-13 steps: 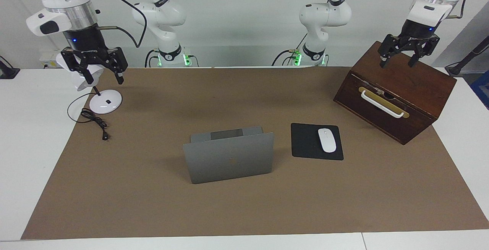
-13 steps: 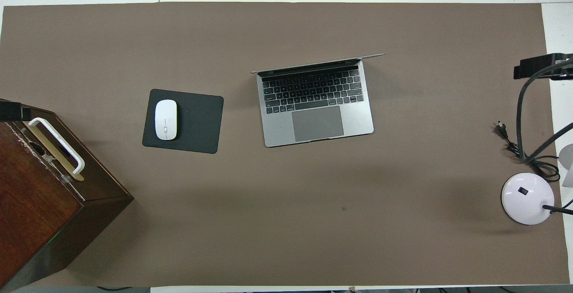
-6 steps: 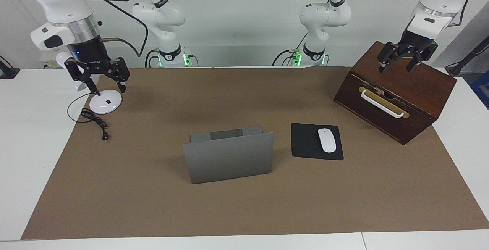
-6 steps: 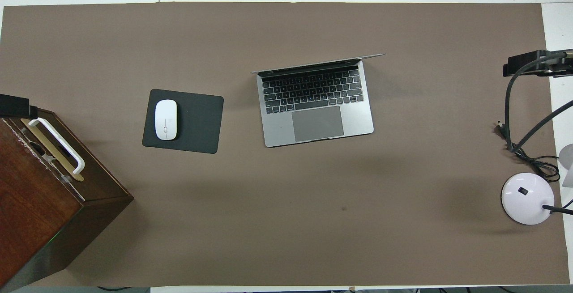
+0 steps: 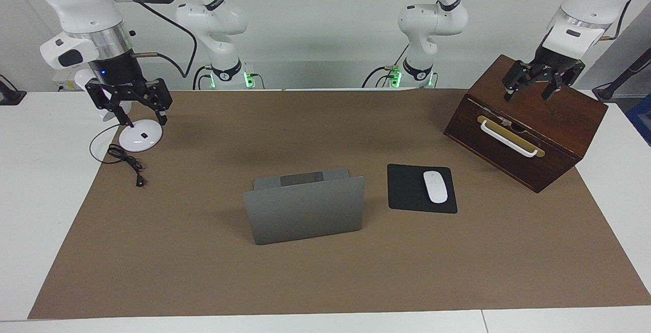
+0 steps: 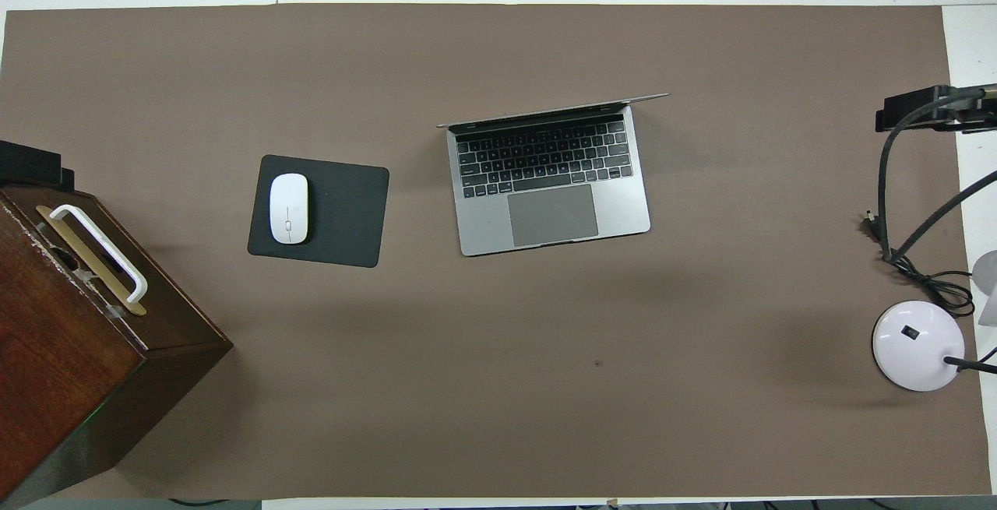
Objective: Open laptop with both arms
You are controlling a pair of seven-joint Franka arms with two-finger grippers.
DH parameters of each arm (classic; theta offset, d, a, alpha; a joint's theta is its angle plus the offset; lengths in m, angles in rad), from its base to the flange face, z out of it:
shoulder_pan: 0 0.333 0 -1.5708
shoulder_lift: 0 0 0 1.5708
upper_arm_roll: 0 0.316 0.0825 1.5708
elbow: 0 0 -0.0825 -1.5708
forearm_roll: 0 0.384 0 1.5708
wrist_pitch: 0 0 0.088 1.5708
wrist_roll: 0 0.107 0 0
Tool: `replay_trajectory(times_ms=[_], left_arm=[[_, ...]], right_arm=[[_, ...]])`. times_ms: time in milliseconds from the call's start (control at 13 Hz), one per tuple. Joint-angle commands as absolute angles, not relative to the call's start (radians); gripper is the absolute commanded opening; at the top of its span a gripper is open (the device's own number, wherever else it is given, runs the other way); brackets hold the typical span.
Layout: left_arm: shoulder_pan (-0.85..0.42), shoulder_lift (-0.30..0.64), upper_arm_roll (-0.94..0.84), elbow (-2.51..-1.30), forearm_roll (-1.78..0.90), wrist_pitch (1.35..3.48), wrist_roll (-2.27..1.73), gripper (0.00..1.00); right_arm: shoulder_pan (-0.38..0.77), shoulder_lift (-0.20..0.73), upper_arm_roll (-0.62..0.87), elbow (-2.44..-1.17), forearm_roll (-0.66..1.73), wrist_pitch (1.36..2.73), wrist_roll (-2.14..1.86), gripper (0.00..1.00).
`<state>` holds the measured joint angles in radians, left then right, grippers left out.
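The silver-grey laptop (image 5: 305, 216) stands open in the middle of the brown mat. Its lid is upright with the logo side turned away from the robots. In the overhead view the laptop's (image 6: 549, 183) keyboard and trackpad show, facing the robots. Nothing touches it. My right gripper (image 5: 143, 119) hangs open and empty beyond the white lamp base, well clear of the laptop. At the other end of the table, my left gripper (image 5: 529, 94) hangs open and empty above the top of the wooden box.
A black mouse pad (image 5: 407, 190) with a white mouse (image 5: 435, 186) lies beside the laptop toward the left arm's end. A dark wooden box (image 5: 529, 134) with a white handle stands at that end. A white lamp base (image 5: 141, 135) and its black cable (image 5: 127, 160) sit at the right arm's end.
The right gripper has sunk a little. The left gripper has shifted slightly over the box. The laptop has not moved.
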<state>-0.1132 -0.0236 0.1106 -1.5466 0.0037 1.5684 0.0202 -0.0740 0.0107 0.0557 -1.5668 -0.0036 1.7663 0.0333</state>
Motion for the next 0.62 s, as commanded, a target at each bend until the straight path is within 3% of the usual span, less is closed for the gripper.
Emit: replay_trajectory(times_ms=[0, 540], left_arm=[[-0.127, -0.008, 0.126, -1.538, 0.017, 1.546, 0.009, 1.00], [-0.140, -0.020, 0.133, -1.583, 0.015, 1.535, 0.008, 1.00]], right_arm=[[-0.083, 0.023, 0.060, -1.540, -0.002, 1.767, 0.014, 0.93], [-0.075, 0.025, 0.052, -1.540, -0.002, 1.763, 0.015, 0.93]])
